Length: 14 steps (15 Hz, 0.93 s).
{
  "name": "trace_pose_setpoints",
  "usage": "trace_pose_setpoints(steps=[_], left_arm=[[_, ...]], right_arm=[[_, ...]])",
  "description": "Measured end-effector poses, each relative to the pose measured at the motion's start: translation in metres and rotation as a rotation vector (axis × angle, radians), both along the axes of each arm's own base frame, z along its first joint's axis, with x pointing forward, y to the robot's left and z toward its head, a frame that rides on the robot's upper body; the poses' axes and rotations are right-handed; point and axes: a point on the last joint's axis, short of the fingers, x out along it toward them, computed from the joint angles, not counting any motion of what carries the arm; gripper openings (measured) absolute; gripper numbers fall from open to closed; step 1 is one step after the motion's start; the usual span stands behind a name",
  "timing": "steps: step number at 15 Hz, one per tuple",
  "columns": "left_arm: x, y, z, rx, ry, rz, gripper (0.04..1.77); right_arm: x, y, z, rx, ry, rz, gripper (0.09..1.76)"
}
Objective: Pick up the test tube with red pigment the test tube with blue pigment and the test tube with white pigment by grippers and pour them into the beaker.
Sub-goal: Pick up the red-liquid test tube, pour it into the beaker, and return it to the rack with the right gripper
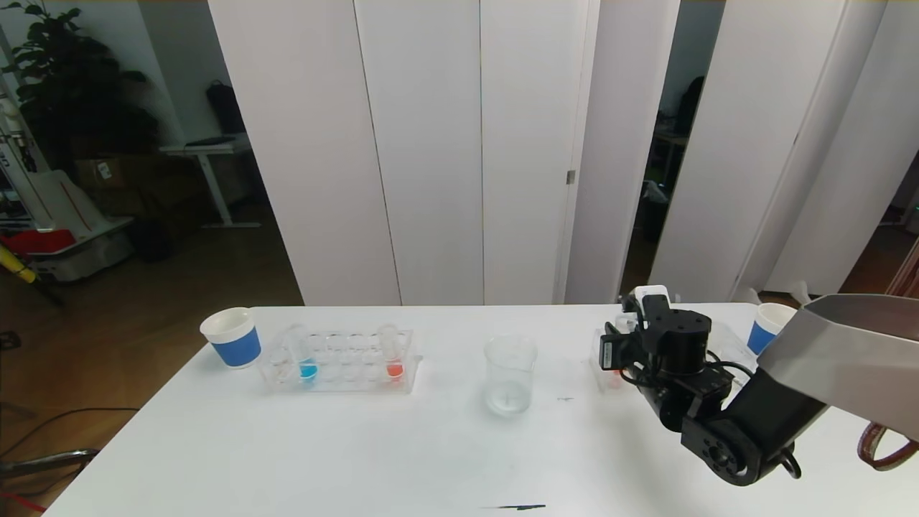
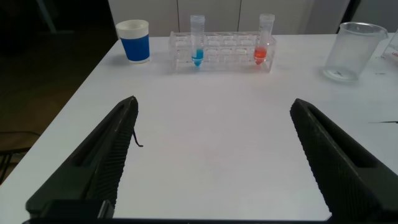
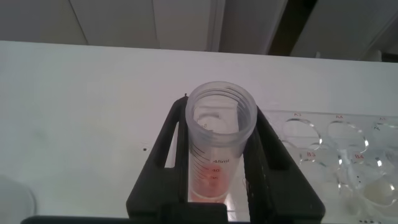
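White worktop [image 1: 215,445]: right tool [image 3: 217,186] clamped on red test tube [image 3: 219,143]; next, carry it left to beaker [image 1: 510,375]. Left tool [image 2: 214,155] wide open, empty.

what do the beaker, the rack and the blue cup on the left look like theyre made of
Beaker: clear, glossy, likely plastic or glass; the table shows through it. Rack: clear plastic, probably acrylic, with see-through walls. Blue cup: looks like matte paper, with a white rolled rim.

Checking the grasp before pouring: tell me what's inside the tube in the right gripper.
The test tube held by the right gripper holds red-orange liquid at its bottom; above that it looks empty. The gripper's fingers cover its sides.
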Motion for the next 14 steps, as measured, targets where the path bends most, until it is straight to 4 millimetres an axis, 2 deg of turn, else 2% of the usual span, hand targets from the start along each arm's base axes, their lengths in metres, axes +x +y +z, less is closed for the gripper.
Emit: trace_pose_setpoints(steps=[8, 11, 14], left_arm=[[0.000, 0.000, 0.000, 0.000, 0.000, 0.000, 1.75], [0.000, 0.000, 0.000, 0.000, 0.000, 0.000, 1.75], [0.000, 0.000, 0.000, 0.000, 0.000, 0.000, 1.75]], right_arm=[[-0.007, -0.006, 0.053, 0.030, -0.067, 0.013, 0.58], [-0.003, -0.006, 0.085, 0.039, -0.074, 0.028, 0.58], [0.010, -0.007, 0.120, 0.049, -0.046, 0.043, 0.58]])
